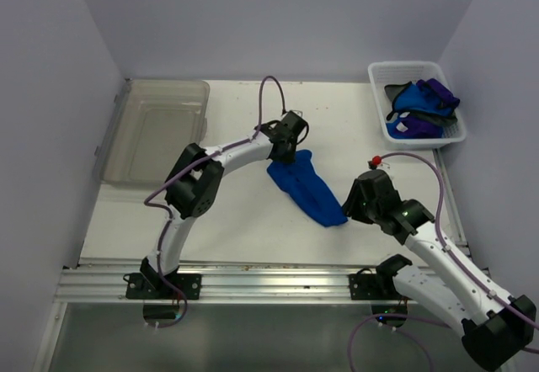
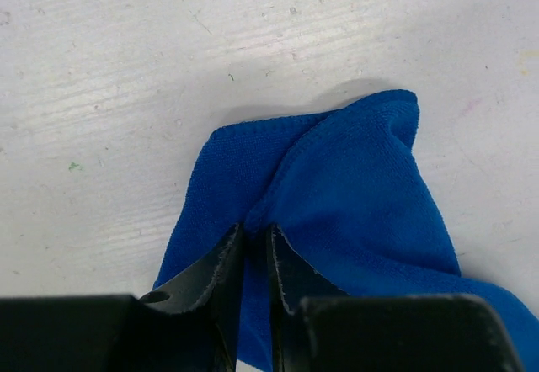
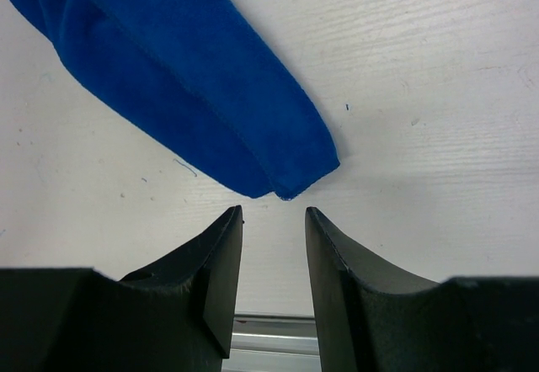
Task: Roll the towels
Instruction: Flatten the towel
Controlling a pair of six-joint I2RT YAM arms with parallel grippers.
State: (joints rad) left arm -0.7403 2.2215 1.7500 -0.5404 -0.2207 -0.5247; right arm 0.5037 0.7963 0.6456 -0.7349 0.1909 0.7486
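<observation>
1. Here, at far left, a clear bin [image 1: 156, 132] sits on the tabletop [image 1: 244, 220], close to the left wall.
2. Next, the left arm reaches out over the middle. Its left end effector [image 2: 255, 236] is down on the far end of the towel [image 1: 307, 188]. The jaws are narrow and pinch a raised fold of the blue cloth between the fingers [image 2: 221, 264].
3. The towel lies mid-tabletop as a long, narrow, folded strip. It runs diagonally from its far left end to its near right end. It is flat along its length and not yet rolled. The only rise is the ridge at the pinched end.
4. The right end effector [image 3: 274, 216] is low over the tabletop at the towel's near tip. Its jaws stand moderately apart and hold nothing. In the right wrist view the rounded tip of the towel [image 3: 185, 77] lies just ahead of the gap, not between the fingers.
5. At far right, a white basket [image 1: 404, 65] sits in the back corner. It holds loose towels [image 1: 417, 98], crumpled, blue on top of purple.
</observation>
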